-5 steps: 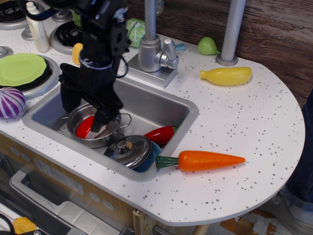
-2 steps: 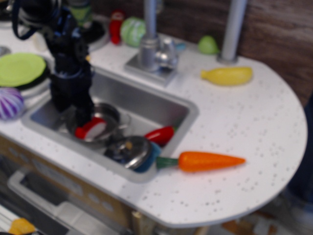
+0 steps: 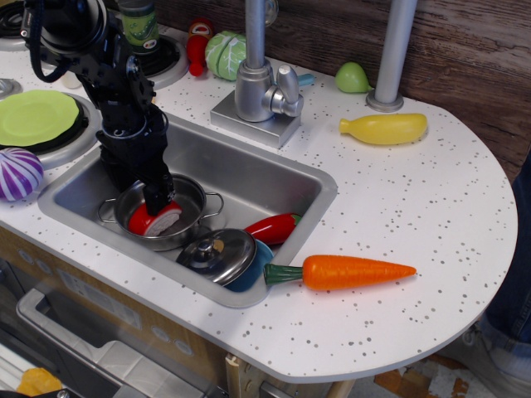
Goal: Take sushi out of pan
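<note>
The pan (image 3: pixel 196 193) is a small shiny steel pot with wire loop handles, standing in the left part of the sink (image 3: pixel 257 178). The sushi (image 3: pixel 158 222) has a red top and a white base. It sits tilted at the pan's front rim, with its white side showing. My black gripper (image 3: pixel 158 204) reaches down into the pan from the upper left. Its fingers are drawn together on the top of the sushi, which is still inside the pan and low.
In the sink right of the pan are a blue pot with a steel lid (image 3: pixel 220 253) and a red chili pepper (image 3: pixel 272 228). A carrot (image 3: pixel 348 271) lies on the counter's front edge. The faucet (image 3: pixel 259 83) stands behind, and a green plate (image 3: pixel 35 116) and a purple onion (image 3: pixel 17 174) are at left.
My arm swung left and turned, and its fingers went from spread wide over the pan to closed on the sushi. The sushi has tipped, so its white base now shows.
</note>
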### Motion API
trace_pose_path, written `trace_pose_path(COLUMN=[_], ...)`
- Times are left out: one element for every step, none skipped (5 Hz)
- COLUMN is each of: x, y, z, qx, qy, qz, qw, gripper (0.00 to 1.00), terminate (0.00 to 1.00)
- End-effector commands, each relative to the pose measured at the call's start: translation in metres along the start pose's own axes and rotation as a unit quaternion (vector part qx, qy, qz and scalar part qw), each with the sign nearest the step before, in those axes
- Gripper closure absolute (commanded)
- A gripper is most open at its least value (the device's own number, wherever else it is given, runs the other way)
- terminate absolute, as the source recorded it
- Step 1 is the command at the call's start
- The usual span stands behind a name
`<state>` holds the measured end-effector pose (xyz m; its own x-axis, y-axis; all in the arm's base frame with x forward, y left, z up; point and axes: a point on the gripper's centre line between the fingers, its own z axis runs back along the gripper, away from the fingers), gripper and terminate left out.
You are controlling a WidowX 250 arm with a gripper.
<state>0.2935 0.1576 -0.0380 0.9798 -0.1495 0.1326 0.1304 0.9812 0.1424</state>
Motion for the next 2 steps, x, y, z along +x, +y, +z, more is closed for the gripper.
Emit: trace_pose_path(x=[0.0006, 0.0019], y=[-0.0022, -0.0100], z=[0.0014, 0.0095], qx=[0.004, 0.004], qy=[-0.012, -0.005], qz=[-0.010, -0.005], qw=[0.9999, 1.0000], gripper=[0.00, 0.00], terminate=[0.00, 0.00])
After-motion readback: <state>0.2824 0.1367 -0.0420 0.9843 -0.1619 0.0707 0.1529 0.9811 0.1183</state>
